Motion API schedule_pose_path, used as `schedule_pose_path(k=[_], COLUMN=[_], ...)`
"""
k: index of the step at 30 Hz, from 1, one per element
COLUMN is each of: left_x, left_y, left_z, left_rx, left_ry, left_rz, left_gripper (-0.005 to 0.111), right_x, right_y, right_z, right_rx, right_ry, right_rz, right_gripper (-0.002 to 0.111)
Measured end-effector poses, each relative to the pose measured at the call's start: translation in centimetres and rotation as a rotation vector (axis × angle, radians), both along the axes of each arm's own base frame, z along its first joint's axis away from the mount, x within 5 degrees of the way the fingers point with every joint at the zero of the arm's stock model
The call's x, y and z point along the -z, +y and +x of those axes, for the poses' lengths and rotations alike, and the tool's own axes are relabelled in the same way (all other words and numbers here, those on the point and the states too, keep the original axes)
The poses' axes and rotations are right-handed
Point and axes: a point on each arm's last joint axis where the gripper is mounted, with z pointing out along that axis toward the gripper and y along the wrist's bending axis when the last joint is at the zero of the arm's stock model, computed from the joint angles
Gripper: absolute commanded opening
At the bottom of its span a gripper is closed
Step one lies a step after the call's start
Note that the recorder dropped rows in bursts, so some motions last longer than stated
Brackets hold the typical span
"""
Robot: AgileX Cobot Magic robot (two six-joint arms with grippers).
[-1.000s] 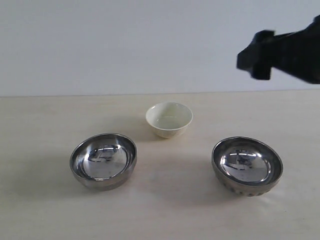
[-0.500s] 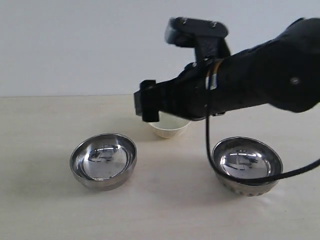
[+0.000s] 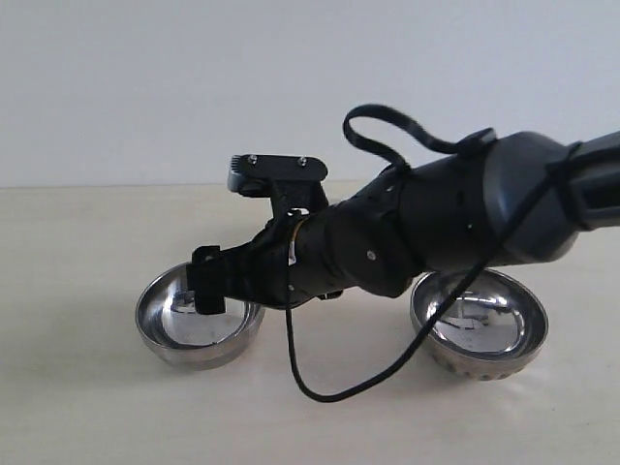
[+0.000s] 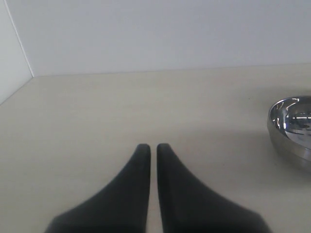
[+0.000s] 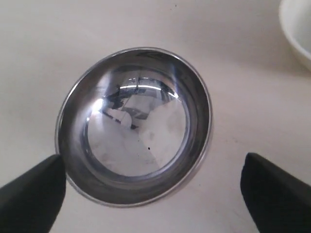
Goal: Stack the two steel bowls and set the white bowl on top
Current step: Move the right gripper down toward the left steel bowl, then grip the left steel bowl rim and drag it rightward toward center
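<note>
Right gripper (image 5: 151, 165) spread, over steel bowl (image 5: 136, 124) — mirror-bright

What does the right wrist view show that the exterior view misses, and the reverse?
Only the right wrist view: the white bowl's edge, which the arm hides in the exterior view, and the right gripper clearly open. Only the exterior view: the ribbed steel bowl and the whole arm reaching across. Both: the plain steel bowl below that gripper.
</note>
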Motion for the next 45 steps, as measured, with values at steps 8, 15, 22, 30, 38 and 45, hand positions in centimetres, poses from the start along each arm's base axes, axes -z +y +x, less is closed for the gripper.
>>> schedule_pose_path(k=[8,15,22,30,38,45], left_x=[0.0,0.0,0.0,0.0,0.0,0.0], left_y=[0.0,0.0,0.0,0.0,0.0,0.0], left_z=[0.0,0.0,0.0,0.0,0.0,0.0], left_rx=[0.0,0.0,0.0,0.0,0.0,0.0], left_ry=[0.0,0.0,0.0,0.0,0.0,0.0], left_rz=[0.0,0.0,0.0,0.0,0.0,0.0], left_gripper=[0.004,0.004,0.004,0.004,0.004,0.004], right_x=[2.9,5.1,6.1,6.9,8.1,8.0], right_y=[1.9,2.3,2.6,2.7,2.9,2.9], right_z=[0.9,1.2,1.4,1.5,1.6,1.6], right_rx=[-0.004,-0.004,-0.007,-0.006,-0.004,-0.005], right_ry=[-0.003,0.022,0.014,0.01,0.021,0.011], right_rz=[0.041,0.017,0.028,0.04,0.035,0.046], right_gripper=[0.088,0.088,0.088,0.059,0.0,0.0])
